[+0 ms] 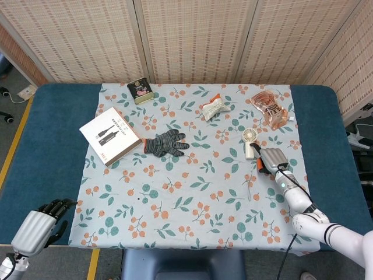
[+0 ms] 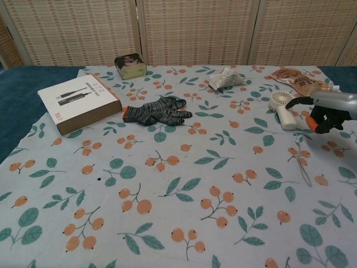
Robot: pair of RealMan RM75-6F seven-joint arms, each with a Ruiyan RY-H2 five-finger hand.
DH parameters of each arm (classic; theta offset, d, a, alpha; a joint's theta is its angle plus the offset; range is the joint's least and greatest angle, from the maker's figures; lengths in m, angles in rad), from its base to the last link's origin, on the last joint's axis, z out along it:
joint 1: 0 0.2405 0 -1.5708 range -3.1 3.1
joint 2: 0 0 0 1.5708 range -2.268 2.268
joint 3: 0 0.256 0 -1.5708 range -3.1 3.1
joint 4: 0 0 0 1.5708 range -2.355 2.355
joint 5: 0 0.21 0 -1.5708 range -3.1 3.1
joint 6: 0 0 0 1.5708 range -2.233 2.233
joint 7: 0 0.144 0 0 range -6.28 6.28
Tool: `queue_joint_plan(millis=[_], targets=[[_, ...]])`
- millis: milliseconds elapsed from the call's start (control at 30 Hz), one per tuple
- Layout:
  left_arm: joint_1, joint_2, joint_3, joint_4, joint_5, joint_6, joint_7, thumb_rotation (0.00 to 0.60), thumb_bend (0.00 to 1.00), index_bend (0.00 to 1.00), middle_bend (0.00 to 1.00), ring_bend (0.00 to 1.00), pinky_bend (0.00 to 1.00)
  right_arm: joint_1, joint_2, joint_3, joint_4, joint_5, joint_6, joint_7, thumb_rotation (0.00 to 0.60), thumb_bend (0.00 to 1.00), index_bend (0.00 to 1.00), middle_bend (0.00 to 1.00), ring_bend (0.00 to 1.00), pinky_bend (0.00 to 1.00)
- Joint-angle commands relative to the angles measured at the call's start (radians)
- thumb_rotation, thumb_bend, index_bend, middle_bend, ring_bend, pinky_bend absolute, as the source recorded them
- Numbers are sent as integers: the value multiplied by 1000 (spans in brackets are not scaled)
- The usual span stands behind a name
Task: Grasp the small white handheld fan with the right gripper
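- Right hand (image 1: pixel 273 160) low over the worktop (image 1: pixel 52 146), just beside the fan, fingers apart, holding nothing; one finger reaches toward the fan.
- Left hand (image 1: pixel 41 223) parked at the near left corner, fingers open, nothing in them.
- Small white handheld fan (image 2: pixel 283 108) lies flat on the floral cloth, just left of the right hand; contact unclear.
- Step: final approach. Next likely: slide over the handle, close fingers round it.
- Box (image 1: pixel 110 135), tin (image 1: pixel 140 91), pouch (image 1: pixel 270 108): print too small to read.
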Motion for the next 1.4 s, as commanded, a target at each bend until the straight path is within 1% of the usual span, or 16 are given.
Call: queue_joint_plan(millis=[33, 533, 1400], targets=[[0, 0, 0, 1, 0, 0, -1, 600, 536, 226, 232, 255, 513, 0, -1, 0, 2, 0, 1, 0, 600, 701, 80, 780, 646, 740], [-2, 0, -2, -4, -2, -4, 3, 600, 536, 226, 231, 255, 513, -2, -19, 2, 35, -15, 12, 7, 600, 702, 80, 780, 646, 740], [0, 1, -2, 1, -3, 2, -6, 600, 536, 227, 232, 255, 514, -8, -26, -5, 56, -15, -11, 11, 600, 701, 79, 780, 646, 740]])
